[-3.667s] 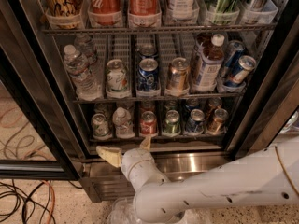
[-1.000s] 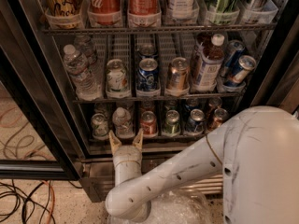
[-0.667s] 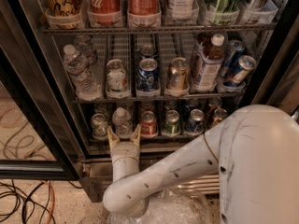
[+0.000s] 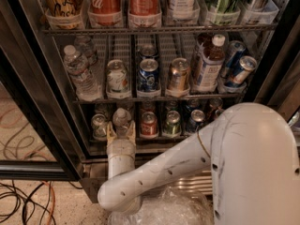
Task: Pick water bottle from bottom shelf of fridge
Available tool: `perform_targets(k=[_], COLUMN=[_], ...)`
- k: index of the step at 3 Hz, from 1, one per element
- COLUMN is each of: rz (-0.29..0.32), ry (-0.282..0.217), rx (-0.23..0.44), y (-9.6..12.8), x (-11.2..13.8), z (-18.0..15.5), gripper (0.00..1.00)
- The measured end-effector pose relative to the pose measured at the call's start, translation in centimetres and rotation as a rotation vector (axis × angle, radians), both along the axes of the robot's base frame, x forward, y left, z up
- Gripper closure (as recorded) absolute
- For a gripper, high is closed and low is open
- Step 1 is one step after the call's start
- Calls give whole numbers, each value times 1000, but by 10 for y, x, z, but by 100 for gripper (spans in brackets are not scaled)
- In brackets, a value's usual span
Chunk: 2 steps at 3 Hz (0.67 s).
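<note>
Straddling water bottle (image 4: 121, 118) on bottom shelf (image 4: 161, 139): gripper (image 4: 122, 131), jaws wide, further in vs prev.

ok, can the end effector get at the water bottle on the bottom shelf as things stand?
Probably yes: end effector sits at the bottom shelf front, fingers open either side of the water bottle, nothing between.

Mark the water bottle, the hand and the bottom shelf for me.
water bottle (image 4: 121, 117), camera view, shoulder under cap.
hand (image 4: 122, 131), camera view, between fingertips flanking the bottle.
bottom shelf (image 4: 159, 138), camera view, front rail.
</note>
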<state>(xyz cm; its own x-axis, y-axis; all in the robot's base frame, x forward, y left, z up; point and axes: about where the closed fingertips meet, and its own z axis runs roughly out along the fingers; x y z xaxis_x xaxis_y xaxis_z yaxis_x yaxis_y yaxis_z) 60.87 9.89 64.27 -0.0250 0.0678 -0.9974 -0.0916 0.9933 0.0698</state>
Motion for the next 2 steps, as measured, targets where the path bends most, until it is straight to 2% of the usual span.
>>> perform_targets(k=[2], rz=[-1], ry=[19], rx=[26], y=[8], x=[18], z=[-18], gripper=[39])
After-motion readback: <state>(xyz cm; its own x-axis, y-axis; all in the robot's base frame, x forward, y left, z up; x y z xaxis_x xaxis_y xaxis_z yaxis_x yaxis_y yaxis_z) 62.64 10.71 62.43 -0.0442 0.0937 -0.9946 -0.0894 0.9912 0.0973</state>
